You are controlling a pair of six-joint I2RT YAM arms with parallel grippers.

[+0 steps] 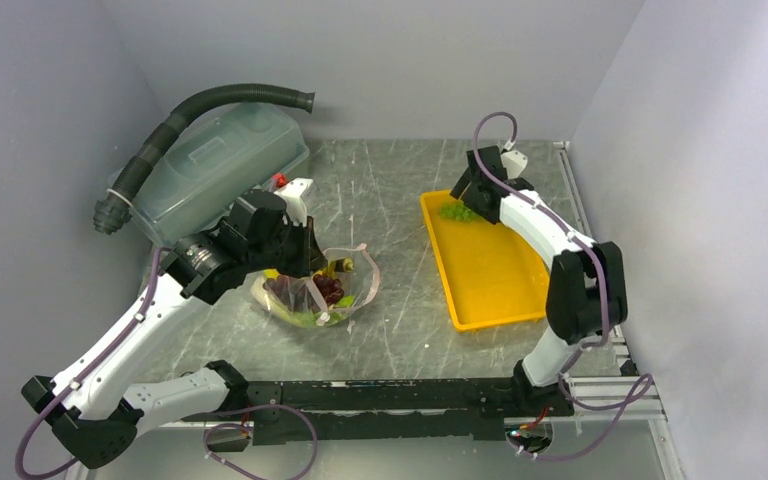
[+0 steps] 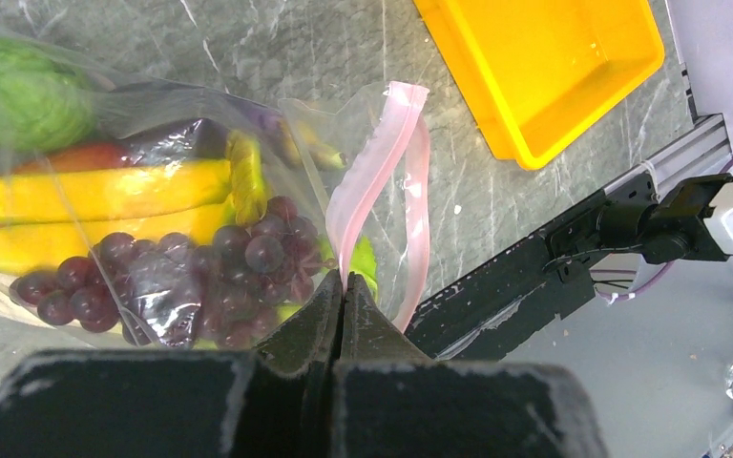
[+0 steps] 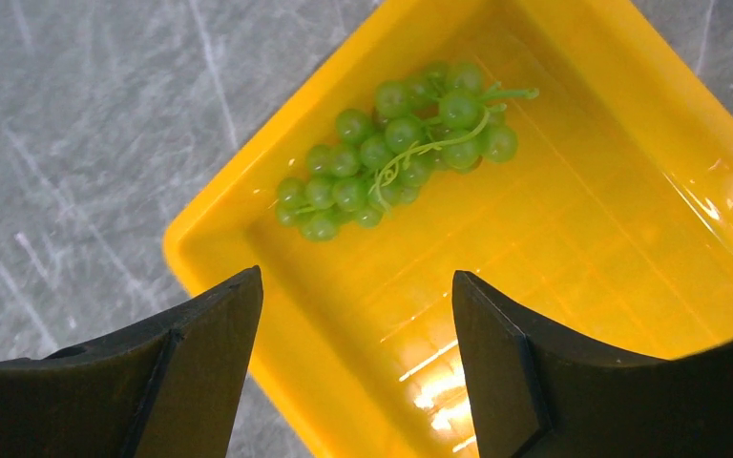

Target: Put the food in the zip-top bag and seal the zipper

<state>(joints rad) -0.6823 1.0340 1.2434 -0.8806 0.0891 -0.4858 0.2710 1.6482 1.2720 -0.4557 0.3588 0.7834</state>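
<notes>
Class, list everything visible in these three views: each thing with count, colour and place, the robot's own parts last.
zip-top bag: one, clear, centre-left of table
zipper: one, pale pink, along the bag's mouth
purple grapes: one bunch, dark purple, inside bag
bananas: two, yellow, inside bag
round green vegetable: one, green, inside bag
green grapes: one bunch, green, tray's far end
tray: one, yellow, right of table
lidded tub: one, translucent, far left
hose: one, black, over tub
left gripper: one, black, shut on bag's zipper edge
right gripper: one, black, open above green grapes
</notes>
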